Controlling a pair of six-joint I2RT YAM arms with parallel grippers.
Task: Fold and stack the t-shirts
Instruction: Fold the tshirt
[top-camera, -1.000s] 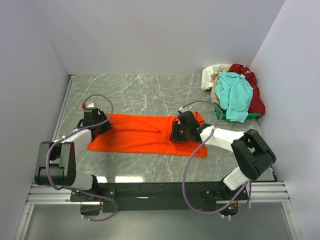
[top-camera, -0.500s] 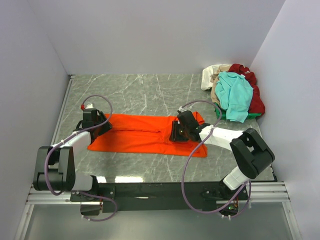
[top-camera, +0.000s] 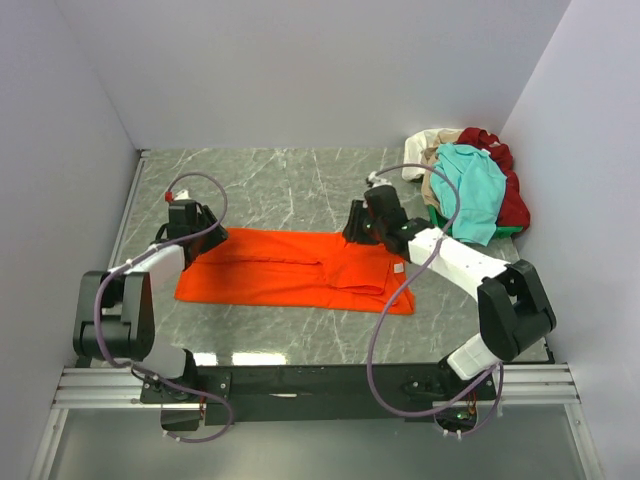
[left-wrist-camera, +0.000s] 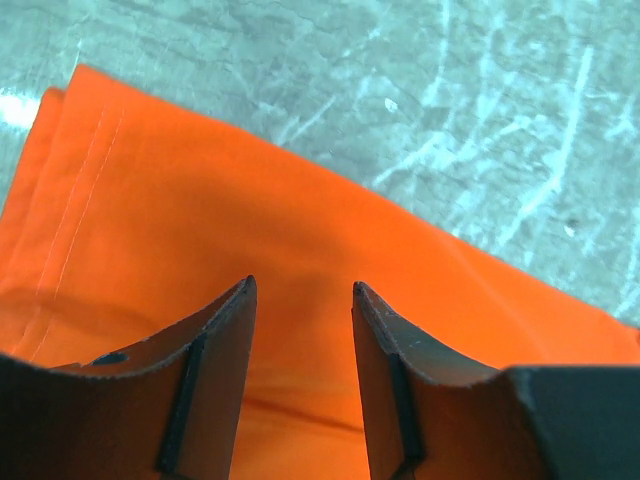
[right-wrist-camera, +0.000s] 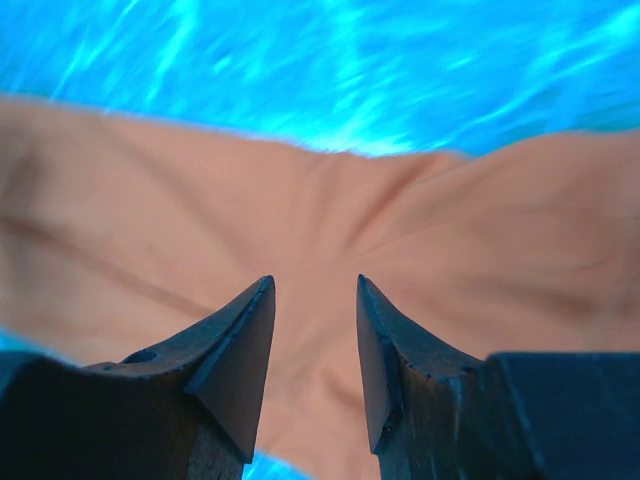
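Note:
A bright orange t-shirt (top-camera: 290, 270), folded into a long band, lies flat across the middle of the table, with a small white label (top-camera: 399, 268) near its right end. My left gripper (top-camera: 198, 238) is open over the shirt's far left corner; in the left wrist view (left-wrist-camera: 300, 290) orange cloth (left-wrist-camera: 200, 200) shows between the parted fingers. My right gripper (top-camera: 354, 230) is open over the shirt's far edge, right of centre; the right wrist view (right-wrist-camera: 315, 285) shows creased cloth (right-wrist-camera: 330, 230) under the parted fingers. Neither gripper holds anything.
A loose pile of shirts sits at the back right corner: teal (top-camera: 470, 190) on top, dark red (top-camera: 508, 185) and cream (top-camera: 424, 150) beneath. Grey walls close the table on the left, back and right. Marble tabletop (top-camera: 280, 185) lies beyond the shirt.
My right gripper has moved from the shirt's right part back to its far edge. My left gripper has shifted slightly farther, toward the far left corner. The shirt lies as before.

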